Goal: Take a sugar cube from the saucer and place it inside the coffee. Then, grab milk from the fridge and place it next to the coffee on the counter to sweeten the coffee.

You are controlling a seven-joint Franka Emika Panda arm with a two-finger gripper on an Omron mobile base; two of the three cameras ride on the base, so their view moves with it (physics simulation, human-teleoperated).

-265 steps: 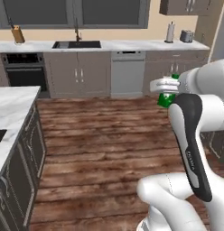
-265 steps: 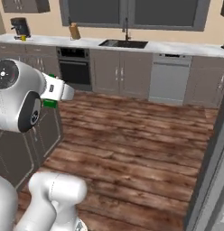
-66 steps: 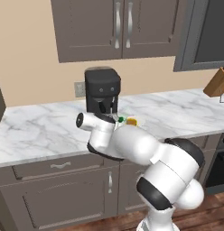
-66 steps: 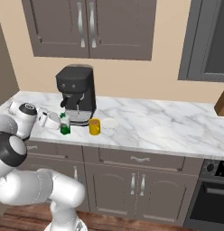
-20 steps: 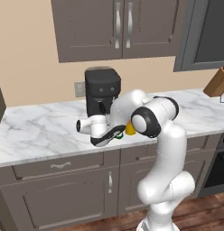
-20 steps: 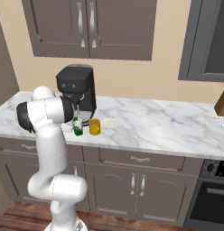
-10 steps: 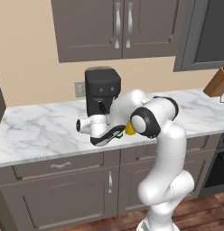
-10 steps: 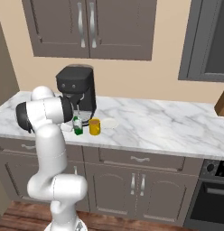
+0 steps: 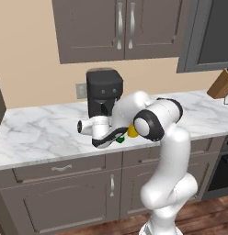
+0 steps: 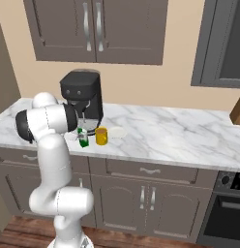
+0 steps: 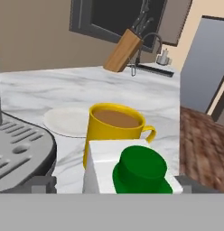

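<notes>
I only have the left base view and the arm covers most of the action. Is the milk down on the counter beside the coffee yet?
Observer: In the right base view the milk stands upright on the counter, just left of the coffee.
Operator: Is the gripper off it?
Observer: I cannot tell. In the hand view the milk's green cap sits right at the bottom between the fingertips, so the hand is still close over it.
Operator: Anything in the mug?
Observer: The hand view shows brown coffee in it, handle pointing away from the coffee machine.
Operator: And the saucer?
Observer: A white saucer lies just behind the mug.
</notes>
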